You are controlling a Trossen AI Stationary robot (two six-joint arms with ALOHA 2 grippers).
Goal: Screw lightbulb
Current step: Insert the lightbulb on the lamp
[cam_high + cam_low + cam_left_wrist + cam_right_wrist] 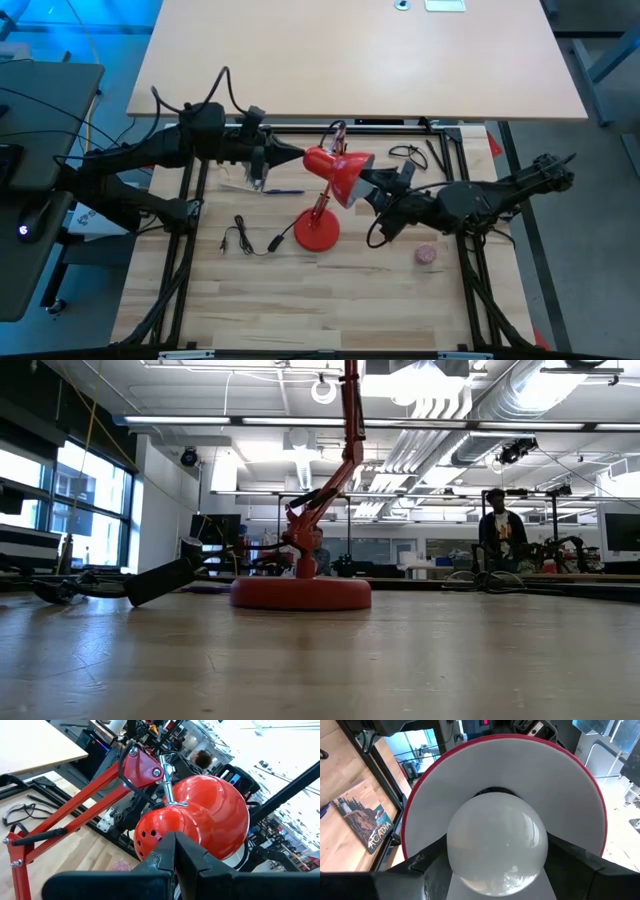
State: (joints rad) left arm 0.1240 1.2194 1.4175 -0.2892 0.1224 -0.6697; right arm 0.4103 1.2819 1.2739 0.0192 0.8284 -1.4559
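A red desk lamp stands on its round base [317,232] mid-table, its shade [343,173] raised and tipped toward the right. The white lightbulb [495,827] sits in the shade's white-lined mouth [445,775], and its screw base is hidden behind the glass. My right gripper [374,190] reaches in level from the right and is part open around the bulb. My left gripper [300,158] comes level from the left, shut, with its tips at the back of the shade. The low view shows only the lamp's base [300,593] and arm. My left gripper's shut fingertips [174,840] lie against the small rounded rear cap of the shade [155,827], beside its vent holes, coming level from the table's left. My right gripper pinches the bulb's round glass [470,865] between its two fingers [422,870], one on each side. The fingers come level from the table's right, pointing into the shade's mouth. The bulb is clear of the table, with its round end toward the gripper.
A small pink ball [427,254] lies near my right arm. The lamp's black cord and plug [250,242] trail left of the base. A blue pen [283,191], a picture booklet [365,820] and black-framed glasses [412,152] lie farther back. People stand in the room beyond.
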